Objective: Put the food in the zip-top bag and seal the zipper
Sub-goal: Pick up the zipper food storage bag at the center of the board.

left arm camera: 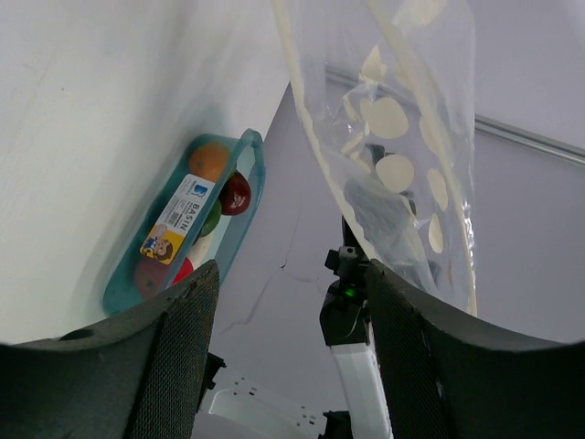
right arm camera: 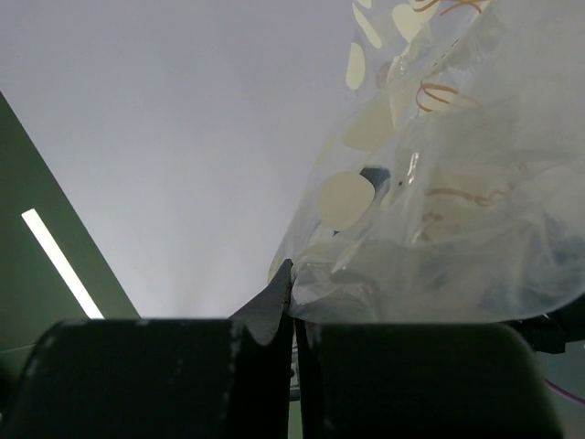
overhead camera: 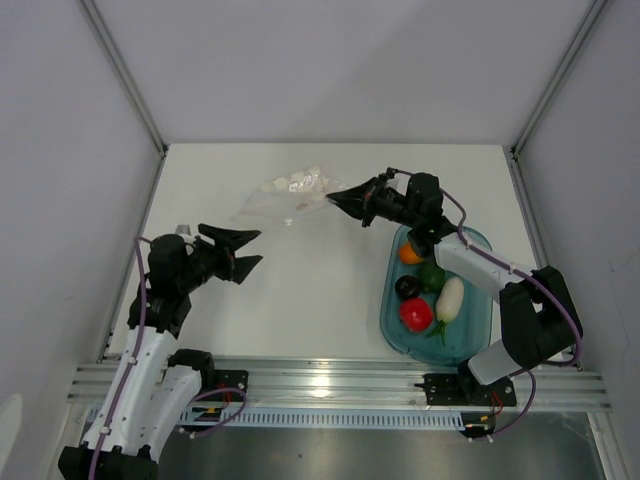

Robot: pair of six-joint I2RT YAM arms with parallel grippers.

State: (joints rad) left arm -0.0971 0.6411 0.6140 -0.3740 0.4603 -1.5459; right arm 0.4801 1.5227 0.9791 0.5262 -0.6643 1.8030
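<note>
table [overhead camera: 300,300]: was white, matte | back wall [overhead camera: 340,60], left wall [overhead camera: 60,150], right wall [overhead camera: 600,170]: were plain pale grey panels | corner posts [overhead camera: 125,75]: were aluminium | near-edge rail [overhead camera: 330,380]: was aluminium, caught a bright glare

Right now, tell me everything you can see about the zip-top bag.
The zip-top bag is a clear, crinkly plastic pouch printed with cream-white dots, soft and creased. It stretches across the far middle of the table and looks empty. The right tool is shut on one edge of it. The open left tool stands apart from it. Its zipper cannot be made out.
</note>
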